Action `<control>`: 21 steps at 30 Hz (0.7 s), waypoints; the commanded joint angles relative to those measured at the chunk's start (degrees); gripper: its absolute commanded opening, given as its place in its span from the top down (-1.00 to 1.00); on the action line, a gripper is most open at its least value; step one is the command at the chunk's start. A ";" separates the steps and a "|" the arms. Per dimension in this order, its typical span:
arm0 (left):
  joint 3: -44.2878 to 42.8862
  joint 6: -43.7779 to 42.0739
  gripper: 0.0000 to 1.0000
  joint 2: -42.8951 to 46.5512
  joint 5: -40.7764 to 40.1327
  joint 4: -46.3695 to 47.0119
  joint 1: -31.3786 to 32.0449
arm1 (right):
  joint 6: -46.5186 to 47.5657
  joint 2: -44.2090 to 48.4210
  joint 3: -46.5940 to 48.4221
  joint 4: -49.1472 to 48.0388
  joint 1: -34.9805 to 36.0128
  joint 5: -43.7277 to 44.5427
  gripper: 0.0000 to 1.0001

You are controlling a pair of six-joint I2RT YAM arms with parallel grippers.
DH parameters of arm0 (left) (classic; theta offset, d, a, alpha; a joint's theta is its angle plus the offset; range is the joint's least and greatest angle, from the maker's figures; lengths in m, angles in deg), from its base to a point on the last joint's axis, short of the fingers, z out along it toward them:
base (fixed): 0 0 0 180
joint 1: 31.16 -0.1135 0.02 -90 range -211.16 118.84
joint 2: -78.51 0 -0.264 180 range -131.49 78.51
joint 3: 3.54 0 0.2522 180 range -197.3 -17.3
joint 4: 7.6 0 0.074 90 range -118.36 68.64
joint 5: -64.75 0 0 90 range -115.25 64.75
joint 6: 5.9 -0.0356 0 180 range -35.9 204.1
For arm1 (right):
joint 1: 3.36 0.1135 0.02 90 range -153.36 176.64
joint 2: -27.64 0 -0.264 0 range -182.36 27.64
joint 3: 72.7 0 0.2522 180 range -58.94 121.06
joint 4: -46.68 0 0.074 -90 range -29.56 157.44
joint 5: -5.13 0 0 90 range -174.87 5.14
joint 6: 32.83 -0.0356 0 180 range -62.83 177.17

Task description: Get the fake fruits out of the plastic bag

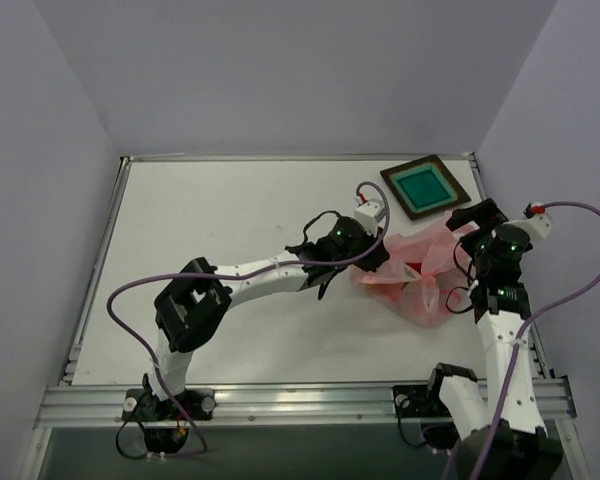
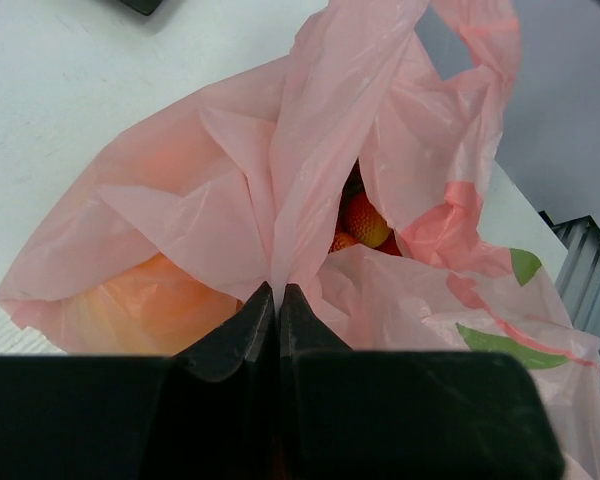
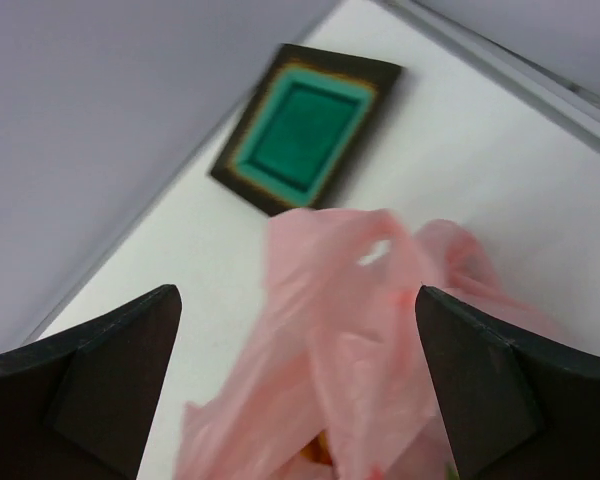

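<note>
From above, the plastic bag is seen crumpled on the right of the table, near the tray; in the left wrist view, the left gripper is pinched on a fold of thin, crinkly pink film, which could be torn or lost if pulled hard, and the glossy, rounded fake fruits are glimpsed inside. In the right wrist view, the right gripper is spread and empty, with the bag just ahead; slack film could be caught instead of fruit.

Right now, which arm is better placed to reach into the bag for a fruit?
The right, I think. The right gripper is open and faces the plastic bag. The left gripper is shut on a fold of its film, beside the opening where the fake fruits show.
</note>
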 commanded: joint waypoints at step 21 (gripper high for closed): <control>-8.51 -4.94 0.95 1.31 4.20 -1.32 -3.01 | 5.16 -3.36 -3.91 5.37 16.49 -7.05 1.00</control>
